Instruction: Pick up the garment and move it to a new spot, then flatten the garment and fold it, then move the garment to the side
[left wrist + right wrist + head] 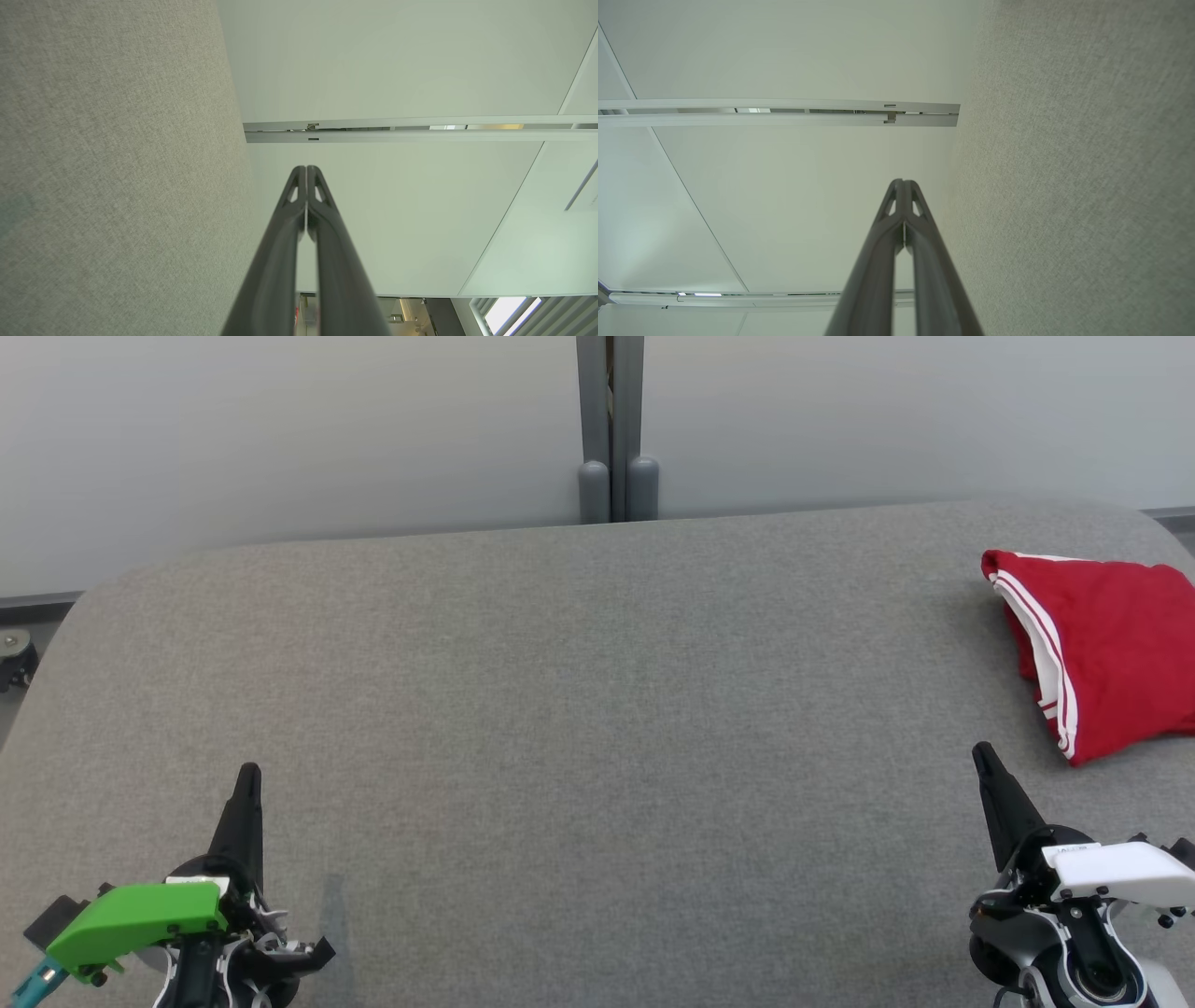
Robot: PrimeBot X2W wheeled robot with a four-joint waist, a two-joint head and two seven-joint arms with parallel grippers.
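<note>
Fabric, grey and woven, covers the broad table (597,709) that we look down on from the head. The garment (1106,649), red with white stripes along one hem, lies folded on the table's far right, and the picture's edge cuts off its right side. The left gripper (248,779), under a green housing, sits at the lower left with its dark fingers drawn together into a single point, nothing between them. It is well apart from the garment. The right gripper (982,756), under a white housing, sits at the lower right, closed to a point in the same way and empty. Its tips are near the garment's nearest corner but not touching it. Beyond the table stand pale wall panels (280,429), joined by a grey post (611,429), and a caster (14,658) peeks in at the left edge.

From the left wrist we see the two fingers (282,252) pressed together along their tips, no cloth in them. The grey table runs down that view's left side, and a metal rail (420,135) crosses the pale wall.

From the right wrist we see this arm's fingers (878,266) likewise meeting at the tips, with the table on that view's right.
</note>
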